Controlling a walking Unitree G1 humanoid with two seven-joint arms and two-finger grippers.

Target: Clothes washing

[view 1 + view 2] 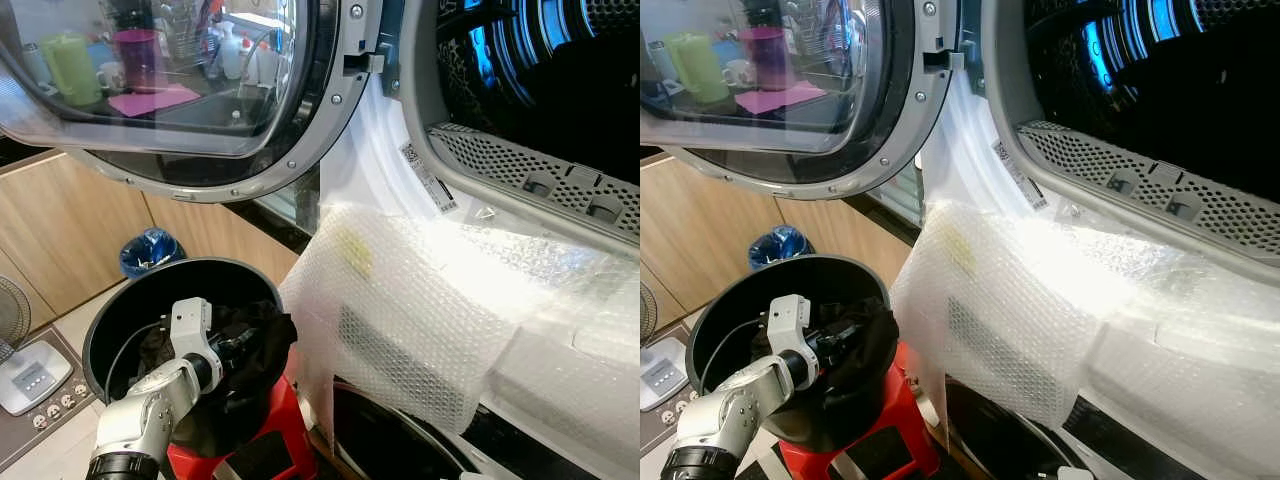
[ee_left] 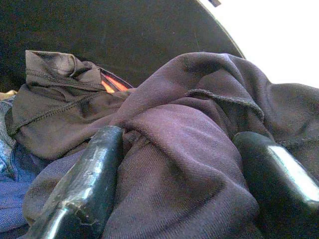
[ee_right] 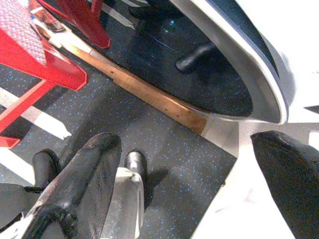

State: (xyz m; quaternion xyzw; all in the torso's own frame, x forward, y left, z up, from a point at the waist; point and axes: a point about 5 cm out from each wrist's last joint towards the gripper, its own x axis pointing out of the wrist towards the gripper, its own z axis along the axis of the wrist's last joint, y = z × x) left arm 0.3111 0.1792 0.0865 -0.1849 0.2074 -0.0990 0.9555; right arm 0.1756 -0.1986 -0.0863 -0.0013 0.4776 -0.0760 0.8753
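The washing is judged to be at its loading stage, with little yet moved. The laundry is still held in a black bucket [image 1: 120, 310] that is set on a red stool [image 1: 290, 440] just beside the machine's front, and the dark garment [image 2: 189, 149] is heaped against the bucket's rim nearest the machine. The left gripper [image 2: 174, 174] is pushed down into that heap inside the bucket; its 2 black fingers [image 2: 84, 184] are spread apart with a thick fold of the dark purple cloth bunched between them, so the cloth is straddled but is not seen to be pinched. Other pieces, one dark with an orange trim and one blue, are seen deeper in the bucket. The upper machine's door [image 1: 200, 110] is swung wide open and its drum [image 1: 540, 70] looks dark, with no clothing made out inside. Bubble wrap [image 1: 430, 290] is draped over the front below the drum opening. The right gripper [image 3: 199, 164] hangs low over the speckled floor [image 3: 164, 129], with its fingers parted and nothing between them. Left to be done, by this judgement: closing on the garment, lifting it to the drum, and repeating for the rest.
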